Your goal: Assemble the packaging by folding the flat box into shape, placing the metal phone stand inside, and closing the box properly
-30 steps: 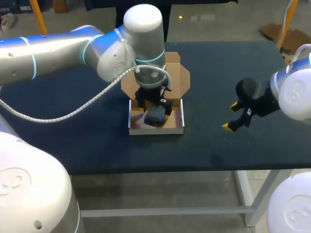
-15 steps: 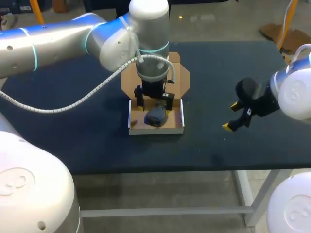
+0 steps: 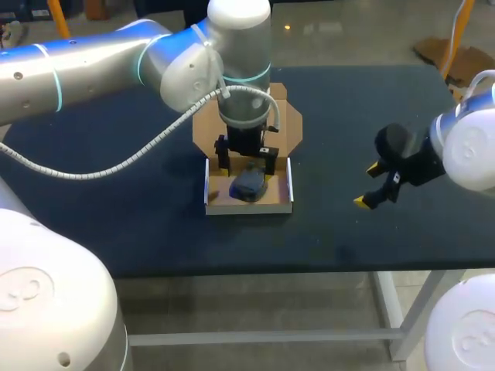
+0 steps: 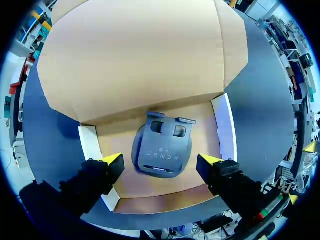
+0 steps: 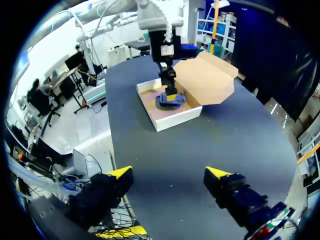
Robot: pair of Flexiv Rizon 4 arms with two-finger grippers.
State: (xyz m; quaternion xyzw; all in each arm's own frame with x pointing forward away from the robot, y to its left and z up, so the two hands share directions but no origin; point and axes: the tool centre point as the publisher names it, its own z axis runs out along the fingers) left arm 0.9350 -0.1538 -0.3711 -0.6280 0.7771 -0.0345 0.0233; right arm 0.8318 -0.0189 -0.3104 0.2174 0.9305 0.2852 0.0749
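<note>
A shallow cardboard box (image 3: 247, 207) with white walls sits open at mid-table, its brown lid (image 3: 288, 127) lying flat behind it. The dark metal phone stand (image 3: 249, 184) lies flat on the box floor (image 4: 125, 185). My left gripper (image 3: 246, 165) hangs just above the box, open. In the left wrist view its yellow tips straddle the stand (image 4: 162, 145) without touching it, and the lid (image 4: 135, 55) spreads out ahead. My right gripper (image 3: 367, 185) hovers open and empty over bare table well to the right. In the right wrist view the box (image 5: 177, 117) and stand (image 5: 169, 101) lie far ahead of the right gripper (image 5: 169, 173).
The dark table (image 3: 348, 108) holds nothing else. Its front edge (image 3: 309, 270) runs close below the box, and bare surface lies to both sides. My left arm (image 3: 93, 69) crosses above the table's left half.
My left gripper has lifted and drawn back a little from the stand, which stays lying in the box. The right arm has not moved.
</note>
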